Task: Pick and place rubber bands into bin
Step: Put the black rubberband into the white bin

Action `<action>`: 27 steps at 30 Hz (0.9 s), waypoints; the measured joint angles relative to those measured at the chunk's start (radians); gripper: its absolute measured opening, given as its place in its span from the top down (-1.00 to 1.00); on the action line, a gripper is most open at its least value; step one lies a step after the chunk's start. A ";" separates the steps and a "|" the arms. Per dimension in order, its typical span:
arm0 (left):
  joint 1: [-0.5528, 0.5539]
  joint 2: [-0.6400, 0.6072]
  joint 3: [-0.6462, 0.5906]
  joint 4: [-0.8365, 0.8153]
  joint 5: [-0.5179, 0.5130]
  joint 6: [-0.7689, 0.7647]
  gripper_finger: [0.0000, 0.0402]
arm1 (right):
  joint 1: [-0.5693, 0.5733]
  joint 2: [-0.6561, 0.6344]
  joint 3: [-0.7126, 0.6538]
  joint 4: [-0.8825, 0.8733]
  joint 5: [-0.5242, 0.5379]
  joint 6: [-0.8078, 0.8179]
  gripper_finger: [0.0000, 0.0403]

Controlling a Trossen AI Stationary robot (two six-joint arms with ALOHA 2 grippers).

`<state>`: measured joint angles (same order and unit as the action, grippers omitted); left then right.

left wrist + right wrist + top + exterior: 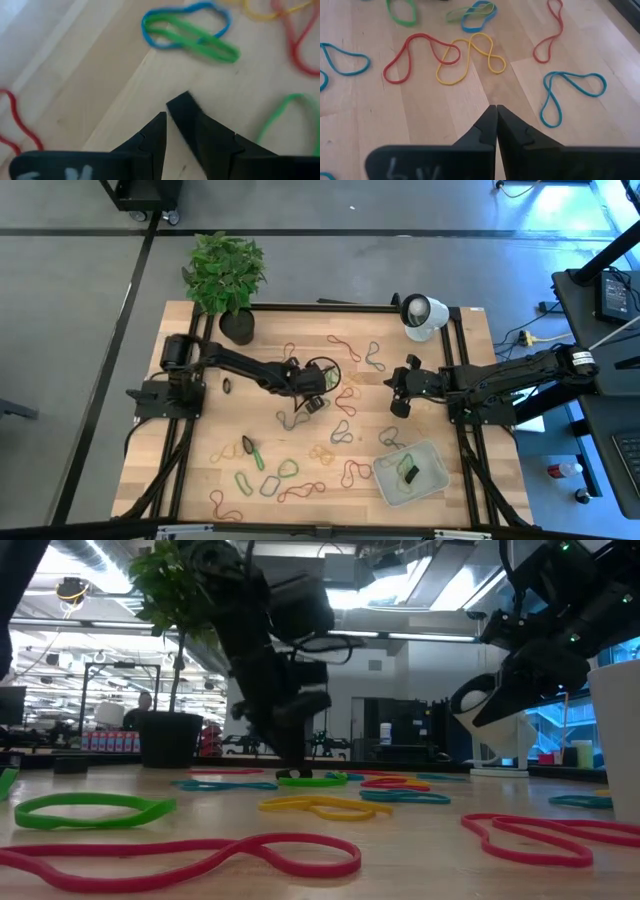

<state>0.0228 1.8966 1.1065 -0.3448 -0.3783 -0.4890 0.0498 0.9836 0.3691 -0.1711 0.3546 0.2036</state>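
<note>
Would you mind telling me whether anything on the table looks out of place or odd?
Mostly the rubber bands: dozens lie scattered over the wooden table, twisted and overlapping, while the bin near the right arm holds only a few.

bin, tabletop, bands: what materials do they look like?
Bin: probably plastic, translucent pale grey; its contents show through the walls. Tabletop: light wood, matte, with visible grain and plank seams. Rubber bands: likely rubber, thin coloured loops lying limp and twisted on the wood.
</note>
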 joint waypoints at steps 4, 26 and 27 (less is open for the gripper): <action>0.011 0.024 0.001 0.005 0.035 -0.056 0.52 | 0.000 0.000 0.000 0.000 0.000 0.000 0.95; -0.038 0.032 0.161 -0.032 0.114 0.176 0.99 | 0.000 0.000 0.000 -0.014 0.000 0.001 0.96; -0.045 0.032 0.174 -0.034 0.111 0.189 0.99 | 0.000 0.000 0.000 -0.020 0.000 0.001 0.96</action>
<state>-0.0224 1.9285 1.2802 -0.3792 -0.2676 -0.3002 0.0498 0.9836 0.3691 -0.1907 0.3546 0.2043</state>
